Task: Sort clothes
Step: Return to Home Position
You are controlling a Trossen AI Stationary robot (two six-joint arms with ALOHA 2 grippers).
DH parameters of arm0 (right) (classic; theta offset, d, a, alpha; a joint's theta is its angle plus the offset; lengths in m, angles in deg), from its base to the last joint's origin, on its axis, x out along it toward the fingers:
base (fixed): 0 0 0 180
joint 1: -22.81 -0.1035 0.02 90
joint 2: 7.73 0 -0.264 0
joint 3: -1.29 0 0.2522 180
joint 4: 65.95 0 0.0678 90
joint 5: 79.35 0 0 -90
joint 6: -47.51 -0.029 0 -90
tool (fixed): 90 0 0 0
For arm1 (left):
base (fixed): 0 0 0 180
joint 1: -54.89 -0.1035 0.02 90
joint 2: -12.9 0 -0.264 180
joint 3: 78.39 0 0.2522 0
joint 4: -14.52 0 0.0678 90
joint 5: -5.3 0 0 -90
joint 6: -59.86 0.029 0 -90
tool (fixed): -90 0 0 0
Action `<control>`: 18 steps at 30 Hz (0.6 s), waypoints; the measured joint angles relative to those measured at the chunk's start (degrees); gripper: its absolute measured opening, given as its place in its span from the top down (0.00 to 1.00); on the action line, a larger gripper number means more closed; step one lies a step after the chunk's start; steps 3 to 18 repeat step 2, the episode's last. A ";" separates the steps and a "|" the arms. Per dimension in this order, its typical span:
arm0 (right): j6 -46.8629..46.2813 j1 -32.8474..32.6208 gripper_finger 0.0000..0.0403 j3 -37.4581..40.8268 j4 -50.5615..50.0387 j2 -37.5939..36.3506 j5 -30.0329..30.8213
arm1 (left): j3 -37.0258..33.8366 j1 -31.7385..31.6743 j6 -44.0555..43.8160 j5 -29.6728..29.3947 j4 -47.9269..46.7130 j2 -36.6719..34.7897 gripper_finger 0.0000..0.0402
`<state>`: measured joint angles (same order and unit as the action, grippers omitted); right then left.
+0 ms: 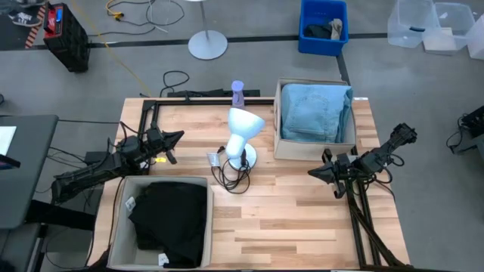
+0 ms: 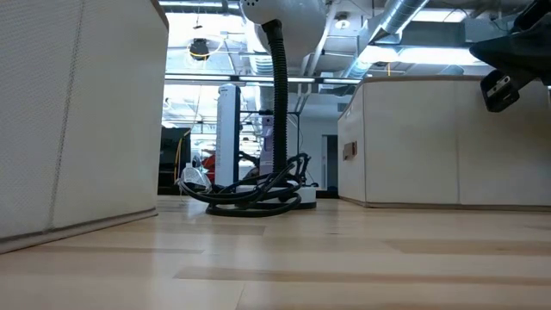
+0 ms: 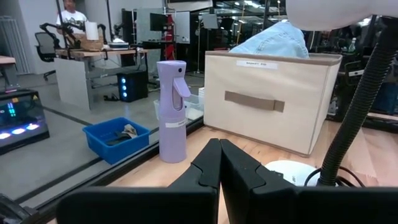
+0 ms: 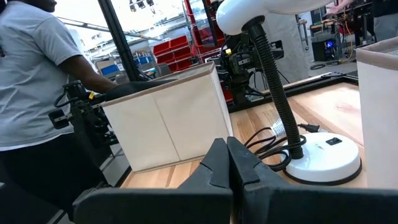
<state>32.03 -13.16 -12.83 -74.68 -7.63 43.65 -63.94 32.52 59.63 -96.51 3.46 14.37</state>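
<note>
Light blue denim jeans [image 1: 314, 112] lie folded in the beige fabric box [image 1: 280, 147] at the table's far right; they also show above that box in the left wrist view [image 3: 273, 40]. A black garment [image 1: 172, 219] lies in the beige box [image 1: 121, 227] at the near left. The dark green trousers and the teal shirt are out of view. My left gripper [image 1: 178, 137] hovers shut and empty at the table's left, above the near-left box's far side [image 3: 219, 163]. My right gripper [image 1: 311, 173] hovers shut and empty at the right, near the far-right box's near side [image 4: 227, 163].
A white desk lamp [image 1: 243, 136] with a coiled black cord [image 1: 231, 175] stands mid-table between the arms. A lilac spray bottle [image 1: 237, 94] stands at the far edge. A person [image 4: 37, 93] stands beyond the table's left side. A blue bin [image 1: 323, 26] sits on the floor.
</note>
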 joint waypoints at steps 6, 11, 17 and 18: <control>0.00 -0.02 1.00 0.00 0.00 0.00 0.00 | 0.00 -0.01 -0.12 0.00 0.00 0.00 1.00; 0.00 -0.02 1.00 0.00 0.00 0.00 0.00 | 0.00 -0.01 -0.12 0.00 0.00 0.00 1.00; 0.00 -0.02 1.00 0.00 0.00 0.00 0.00 | 0.00 -0.01 -0.12 0.00 0.00 0.00 1.00; 0.00 -0.02 1.00 0.00 0.00 0.00 0.00 | 0.00 -0.01 -0.12 0.00 0.00 0.00 1.00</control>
